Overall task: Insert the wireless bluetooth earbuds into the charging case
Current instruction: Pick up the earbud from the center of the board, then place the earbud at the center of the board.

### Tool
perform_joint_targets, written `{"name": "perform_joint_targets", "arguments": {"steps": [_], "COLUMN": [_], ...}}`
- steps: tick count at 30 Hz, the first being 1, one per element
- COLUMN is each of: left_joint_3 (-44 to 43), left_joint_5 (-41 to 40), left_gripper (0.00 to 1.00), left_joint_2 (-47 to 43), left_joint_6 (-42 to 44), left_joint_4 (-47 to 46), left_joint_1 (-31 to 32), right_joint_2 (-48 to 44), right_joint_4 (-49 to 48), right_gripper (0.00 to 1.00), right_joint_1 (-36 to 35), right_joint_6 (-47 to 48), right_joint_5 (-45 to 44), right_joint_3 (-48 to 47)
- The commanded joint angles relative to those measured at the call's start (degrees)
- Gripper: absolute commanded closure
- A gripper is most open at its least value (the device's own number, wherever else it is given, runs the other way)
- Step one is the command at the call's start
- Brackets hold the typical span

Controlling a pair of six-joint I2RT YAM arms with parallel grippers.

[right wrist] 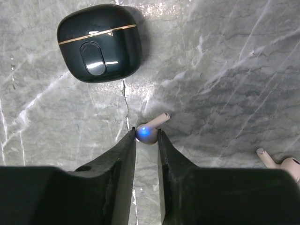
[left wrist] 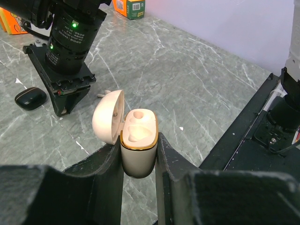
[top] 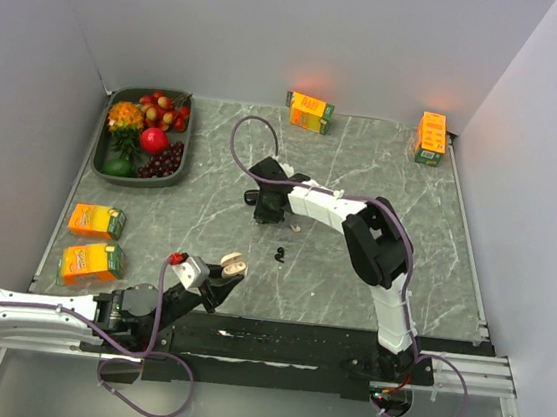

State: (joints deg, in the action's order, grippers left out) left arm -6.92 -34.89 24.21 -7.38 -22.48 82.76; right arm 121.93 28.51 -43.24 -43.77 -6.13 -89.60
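On the desk (top: 365, 158), a fruit tray (top: 136, 182) lies far left, two cartons (top: 96, 220) near left, a third carton (top: 310, 111) far centre, a fourth carton (top: 430, 137) far right. Mid-desk the right pincer (right wrist: 146, 136) pinches an earbud (right wrist: 147, 132), with a closed case (right wrist: 99, 42) just beside it; the left pincer (left wrist: 139, 147) holds the open charging case (left wrist: 138, 140) at the near edge

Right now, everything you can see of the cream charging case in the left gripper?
The charging case is a rounded, glossy cream shell, plastic by the look, with a thin gold rim around its mouth. Its lid is hinged open, swung to the left in the left wrist view. Two moulded wells show inside; both look empty. It stands upright, pinched on its sides between the fingers of the left gripper, clear above the marbled table near the arm bases. Nothing else touches it.
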Motion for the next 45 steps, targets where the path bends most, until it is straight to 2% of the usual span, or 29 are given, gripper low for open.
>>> {"name": "perform_joint_targets", "arguments": {"steps": [1, 9, 12, 13, 16, 17, 21, 27, 30, 34, 37, 40, 44, 45], "left_joint_3": [-2.4, -2.5, -2.0, -1.9, -1.1, -0.3, 1.6, 4.9, 5.6, 5.3, 2.8, 1.4, -0.9, -1.3], "left_joint_5": [-1.1, -1.8, -2.9, -3.3, -5.3, -5.7, -7.3, -8.8, -8.3, -6.2, -0.7, 1.2, 0.2, -1.0], "left_gripper": [0.99, 0.99, 0.99, 0.99, 0.99, 0.99, 0.99, 0.99, 0.99, 0.99, 0.99, 0.99, 0.99, 0.99], "left_joint_2": [0.0, 0.5, 0.2, -0.1, -0.7, -0.7, 0.4, 7.0, 12.6, 18.9, 19.6, 19.8, 17.0, 15.4], "left_joint_6": [-1.1, 0.0, 1.0, 1.3, 3.6, 5.3, 10.8, 22.6, 28.1, 30.0, 26.3, 25.4, 23.0, 22.2], "left_joint_4": [-1.3, -2.6, -3.4, -4.1, -6.2, -6.8, -10.8, -27.3, -35.5, -43.4, -40.4, -40.1, -33.6, -32.3], "left_joint_1": [0.6, 0.6, 0.6, 0.6, 0.6, 0.6, 0.6, 0.6, 0.0, -2.2, -5.0, -5.9, -5.9, -5.9], "right_joint_2": [-2.0, -14.5, -20.6, -22.1, -27.1, -28.3, -37.1, -42.1, -45.4, -50.2, -52.7, -54.3, -54.9, -54.1], "right_joint_4": [0.1, 2.3, 5.6, 6.2, 10.3, 11.6, 18.6, 35.2, 38.7, 39.6, 40.7, 38.6, 30.5, 27.7], "right_gripper": [0.8, 0.87, 0.89, 0.89, 0.9, 0.92, 0.98, 1.0, 1.0, 1.0, 1.0, 1.0, 1.0, 1.0], "right_joint_1": [-0.3, -0.2, 0.4, 0.9, 3.3, 3.8, 4.2, 3.5, 2.5, 1.8, 0.7, 0.8, 1.3, 1.8], "right_joint_6": [1.4, 14.1, 18.1, 19.7, 21.0, 22.6, 26.6, 33.7, 35.6, 37.0, 38.2, 37.8, 33.4, 33.6], "right_joint_5": [-0.1, 0.9, 5.3, 11.1, 20.1, 26.1, 34.4, 38.7, 38.7, 42.6, 43.0, 43.6, 23.9, 24.3], "right_joint_3": [3.0, 10.4, 11.7, 12.0, 11.9, 11.4, 7.9, -3.9, -6.0, -4.2, -3.0, 2.3, 12.7, 14.9]}}
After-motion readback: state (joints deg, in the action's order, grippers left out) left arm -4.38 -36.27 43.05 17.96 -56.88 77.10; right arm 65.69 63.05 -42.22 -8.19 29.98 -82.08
